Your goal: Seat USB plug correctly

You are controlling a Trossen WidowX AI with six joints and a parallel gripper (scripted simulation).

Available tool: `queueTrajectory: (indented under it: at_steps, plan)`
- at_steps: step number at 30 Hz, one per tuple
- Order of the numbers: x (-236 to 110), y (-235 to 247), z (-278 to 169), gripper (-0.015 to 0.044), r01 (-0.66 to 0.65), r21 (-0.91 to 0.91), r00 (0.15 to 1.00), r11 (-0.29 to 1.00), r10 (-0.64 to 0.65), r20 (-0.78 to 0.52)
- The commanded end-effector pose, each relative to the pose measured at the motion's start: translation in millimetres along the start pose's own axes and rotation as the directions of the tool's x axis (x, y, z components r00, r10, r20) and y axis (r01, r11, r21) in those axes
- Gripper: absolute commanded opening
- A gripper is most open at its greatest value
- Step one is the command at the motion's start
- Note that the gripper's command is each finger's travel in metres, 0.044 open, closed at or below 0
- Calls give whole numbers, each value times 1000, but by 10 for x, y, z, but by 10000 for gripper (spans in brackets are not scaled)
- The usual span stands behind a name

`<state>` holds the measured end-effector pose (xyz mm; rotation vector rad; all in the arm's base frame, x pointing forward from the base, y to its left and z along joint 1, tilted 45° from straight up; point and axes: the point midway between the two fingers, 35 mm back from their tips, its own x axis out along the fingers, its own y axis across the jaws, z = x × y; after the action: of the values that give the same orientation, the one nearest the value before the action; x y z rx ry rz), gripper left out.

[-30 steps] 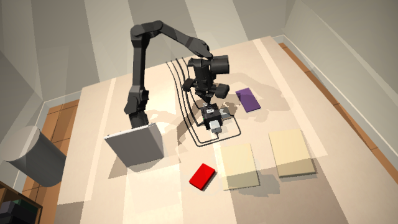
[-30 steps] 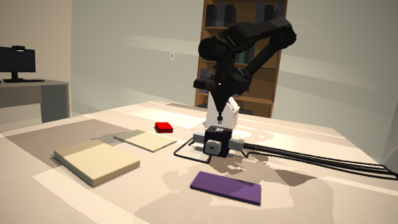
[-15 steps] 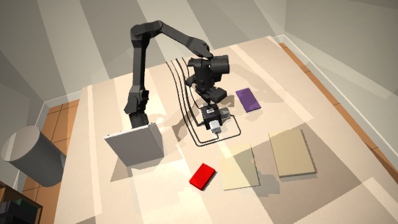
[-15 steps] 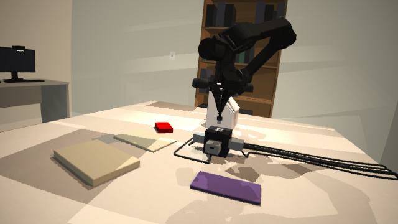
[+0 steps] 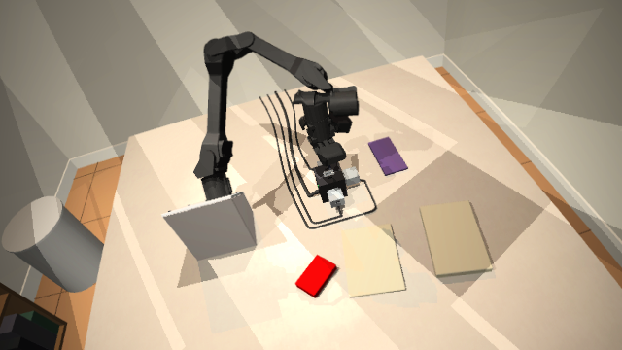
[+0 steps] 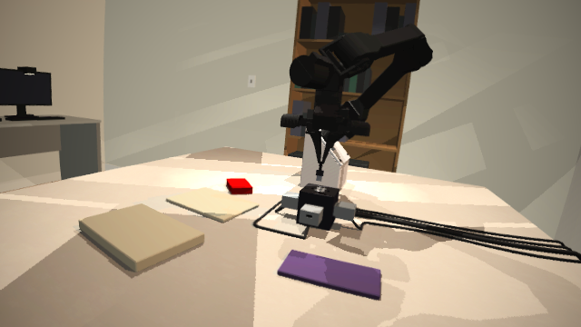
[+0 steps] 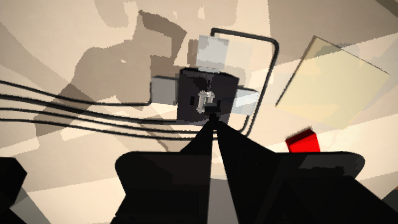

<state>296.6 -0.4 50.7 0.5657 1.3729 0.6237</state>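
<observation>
The black power cube stands mid-table with grey plugs in its sides and black cables running off. Its top socket shows as a small silver part. My gripper points straight down over the cube's top. It is shut on the small dark USB plug. In the exterior view the plug hangs a little above the socket, apart from it. I cannot tell which way round the plug faces.
A purple slab, a red block, a cream pad and a tan book lie around the cube. A grey box stands by the arm's base. Cables trail away.
</observation>
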Motion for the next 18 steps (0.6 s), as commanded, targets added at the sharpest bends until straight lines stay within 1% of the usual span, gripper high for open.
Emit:
queueTrajectory:
  at_steps: [1, 9, 18]
  plan:
    - [1, -3, -1, 0, 1, 105, 1000, 995, -1, 0]
    - [1, -3, -1, 0, 0, 309, 1000, 951, -1, 0]
    - [1, -3, -1, 0, 0, 523, 1000, 853, -1, 0]
